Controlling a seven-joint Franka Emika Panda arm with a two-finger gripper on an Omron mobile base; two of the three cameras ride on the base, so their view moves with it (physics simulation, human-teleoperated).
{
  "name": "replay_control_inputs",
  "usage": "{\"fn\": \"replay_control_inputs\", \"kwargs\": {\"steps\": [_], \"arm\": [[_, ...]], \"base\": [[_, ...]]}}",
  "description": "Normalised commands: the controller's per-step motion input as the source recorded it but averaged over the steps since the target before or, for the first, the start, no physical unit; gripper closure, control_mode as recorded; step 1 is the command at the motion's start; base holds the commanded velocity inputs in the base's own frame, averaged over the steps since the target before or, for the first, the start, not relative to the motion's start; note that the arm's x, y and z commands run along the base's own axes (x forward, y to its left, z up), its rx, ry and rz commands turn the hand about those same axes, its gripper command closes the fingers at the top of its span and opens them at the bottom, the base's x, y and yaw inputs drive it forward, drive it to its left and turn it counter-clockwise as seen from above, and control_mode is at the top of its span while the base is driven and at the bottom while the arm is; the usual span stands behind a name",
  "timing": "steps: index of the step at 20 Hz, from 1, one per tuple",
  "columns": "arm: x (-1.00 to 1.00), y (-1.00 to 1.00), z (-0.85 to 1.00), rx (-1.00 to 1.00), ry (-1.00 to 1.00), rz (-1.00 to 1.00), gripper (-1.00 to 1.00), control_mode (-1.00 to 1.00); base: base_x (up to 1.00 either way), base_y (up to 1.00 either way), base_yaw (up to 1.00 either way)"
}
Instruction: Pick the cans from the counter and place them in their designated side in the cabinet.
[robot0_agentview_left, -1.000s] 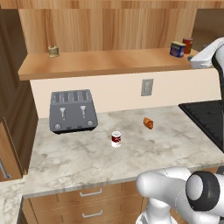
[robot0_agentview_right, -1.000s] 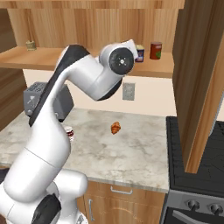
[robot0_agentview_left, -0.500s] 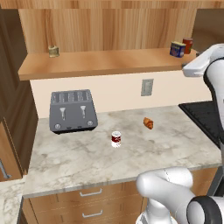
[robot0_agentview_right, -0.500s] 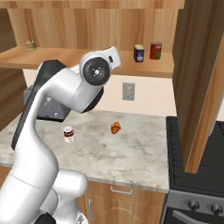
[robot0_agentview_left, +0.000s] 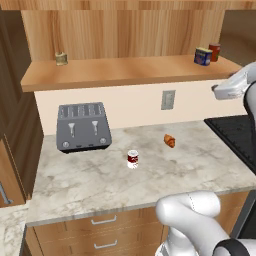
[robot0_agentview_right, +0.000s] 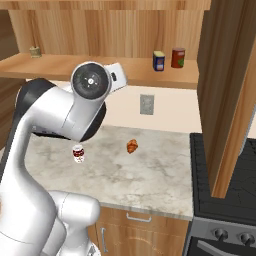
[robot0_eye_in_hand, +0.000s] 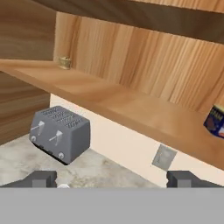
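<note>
Standing on the cabinet (robot0_agentview_left: 125, 75) shelf at its right end, the blue can (robot0_agentview_left: 202, 56) looks placed. The red-and-white can (robot0_agentview_left: 132, 159) waits on the counter (robot0_agentview_left: 200, 165); the gripper (robot0_eye_in_hand: 111, 178) is empty, jaws wide apart.

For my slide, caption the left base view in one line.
Red-and-white can waits on the counter by the toaster; blue can already on the cabinet shelf.
</note>
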Motion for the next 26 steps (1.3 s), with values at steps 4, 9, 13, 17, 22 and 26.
{"fn": "replay_control_inputs", "kwargs": {"steps": [4, 9, 13, 17, 22, 26], "arm": [[-0.43, 0.13, -0.46, 0.0, 0.18, 0.04, -1.0, -1.0], [-0.06, 0.06, -0.49, 0.0, 0.11, 0.06, -1.0, -1.0], [-0.03, 0.13, -0.15, 0.0, 0.04, -0.04, -1.0, -1.0], [-0.04, 0.38, -0.21, 0.0, 0.06, -0.17, -1.0, -1.0], [0.0, 0.25, -0.17, 0.0, 0.07, -0.13, -1.0, -1.0], [0.01, -0.01, -0.04, 0.0, 0.11, -0.08, -1.0, -1.0]], "base": [[0.0, 0.0, 0.0], [0.0, 0.0, 0.0], [0.0, 0.0, 0.0], [0.0, 0.0, 0.0], [0.0, 0.0, 0.0], [0.0, 0.0, 0.0]]}}
